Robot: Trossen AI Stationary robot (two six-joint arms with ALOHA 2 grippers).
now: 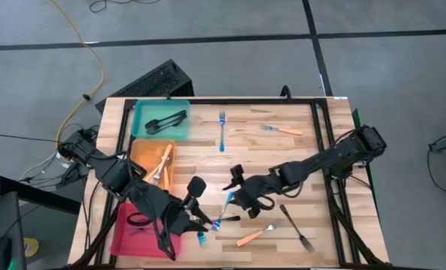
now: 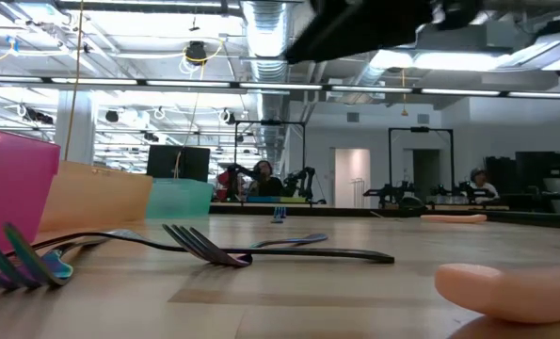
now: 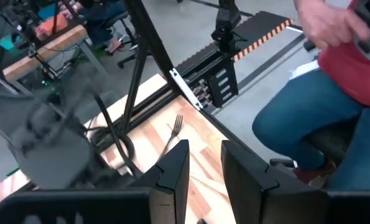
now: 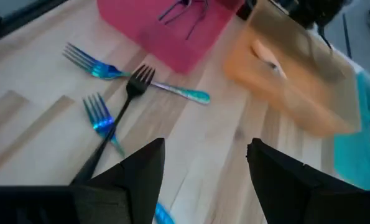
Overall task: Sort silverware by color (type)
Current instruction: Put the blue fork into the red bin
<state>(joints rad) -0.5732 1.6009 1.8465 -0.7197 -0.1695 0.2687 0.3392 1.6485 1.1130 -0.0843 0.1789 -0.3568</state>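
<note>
Forks lie crossed near the front of the table: a black fork rests over two blue forks just beside the pink tray. Right gripper, jaws wide and empty, hovers above them and may snag two colours together. Left gripper, jaws narrow and empty, waits nearby

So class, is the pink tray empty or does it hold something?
Not empty: the pink tray holds dark cutlery, seen in the right wrist view. How many pieces, cannot tell.
</note>
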